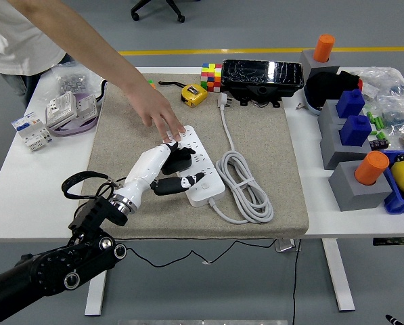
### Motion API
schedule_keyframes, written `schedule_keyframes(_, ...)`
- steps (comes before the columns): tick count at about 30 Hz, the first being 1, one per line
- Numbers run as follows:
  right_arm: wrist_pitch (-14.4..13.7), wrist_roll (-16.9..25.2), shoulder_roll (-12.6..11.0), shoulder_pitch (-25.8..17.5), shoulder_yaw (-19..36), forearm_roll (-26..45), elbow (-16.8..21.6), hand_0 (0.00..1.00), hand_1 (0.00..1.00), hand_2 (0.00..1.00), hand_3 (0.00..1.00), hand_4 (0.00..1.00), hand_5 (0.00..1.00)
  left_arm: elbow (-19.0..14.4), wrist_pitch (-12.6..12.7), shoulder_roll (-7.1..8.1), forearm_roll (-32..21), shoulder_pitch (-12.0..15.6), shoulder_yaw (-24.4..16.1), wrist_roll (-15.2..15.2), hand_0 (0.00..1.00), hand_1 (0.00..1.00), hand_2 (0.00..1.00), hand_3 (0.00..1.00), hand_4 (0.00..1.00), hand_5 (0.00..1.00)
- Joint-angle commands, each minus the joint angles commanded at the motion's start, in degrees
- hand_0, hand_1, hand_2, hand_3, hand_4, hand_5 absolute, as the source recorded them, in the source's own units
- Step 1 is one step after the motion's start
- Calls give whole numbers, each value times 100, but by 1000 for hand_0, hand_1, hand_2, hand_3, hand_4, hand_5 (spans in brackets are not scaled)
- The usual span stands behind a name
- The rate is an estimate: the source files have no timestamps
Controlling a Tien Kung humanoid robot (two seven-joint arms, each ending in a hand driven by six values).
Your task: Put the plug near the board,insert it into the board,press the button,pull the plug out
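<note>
A white power strip (196,166) lies on the grey felt mat (256,128), its white cable (245,183) coiled to its right. My left hand (171,169), white with black fingertips, comes in from the lower left and is shut on a black plug (179,158) that sits against the strip's left side. Its thumb (178,185) points right along the strip's near end. A person's hand (158,114) reaches in from the upper left and presses its fingertips on the strip's far end, holding it down. My right hand is out of sight.
A yellow tape measure (195,95), a colour cube (212,76) and a black device (262,74) stand at the mat's far edge. Breakers (42,122) lie on the left. Grey blocks with blue and orange pegs (357,145) crowd the right side.
</note>
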Motion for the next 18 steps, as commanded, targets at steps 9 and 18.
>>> schedule_keyframes(9, -17, 21, -13, -13, 79, -28, 4, 525, 633, 642, 551, 891, 410, -585, -21, 95, -8, 51, -130, -78, 719, 728, 713, 657, 834, 467)
schedule_keyframes(18, -13, 18, -31, -38, 38, -27, 14, 523, 634, 642, 551, 891, 410, -1720, -416, 386, -171, 196, -303, 174, 594, 629, 648, 651, 836, 467)
